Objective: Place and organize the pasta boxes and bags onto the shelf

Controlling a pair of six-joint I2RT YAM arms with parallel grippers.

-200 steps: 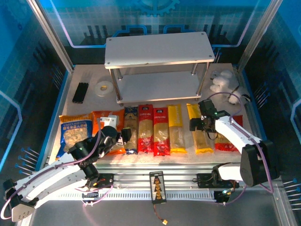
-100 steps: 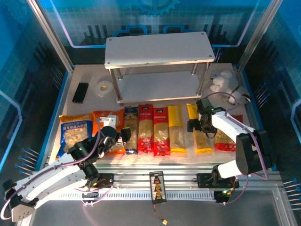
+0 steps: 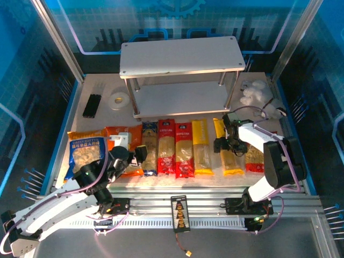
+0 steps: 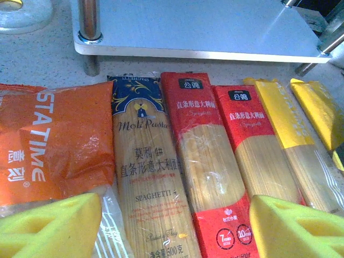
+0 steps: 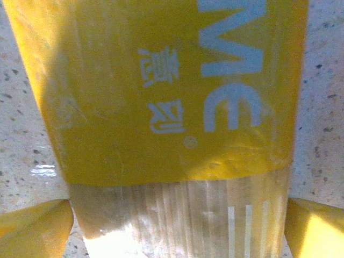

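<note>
As I watch from overhead, the shelf [image 3: 180,56] stands at the back of the table [image 3: 99,122], and all the pasta lies flat on the table in a row just in front of it.

Off the shelf's front left corner I see the blue-orange bag [image 3: 86,153]. The orange bag [image 3: 124,138] is touching it on the side nearer the shelf's middle. The red bag [image 3: 256,160] lies off the front right corner, partly under my right arm.

Between the bags, straight in front of the shelf, the boxes run side by side: the blue-yellow box [image 3: 149,141], a red box [image 3: 166,144], a second red box [image 3: 184,148], a yellow box [image 3: 200,145] and the end yellow box [image 3: 232,164].

My left gripper [image 3: 141,154] hovers in front of the shelf's left half. Its jaws are spread wide above the blue-yellow box.

My right gripper [image 3: 228,144] is low over the end yellow box, in front of the shelf's right post. Its pads [image 5: 35,226] stand apart at either edge of that box, and I cannot tell whether they press it.
</note>
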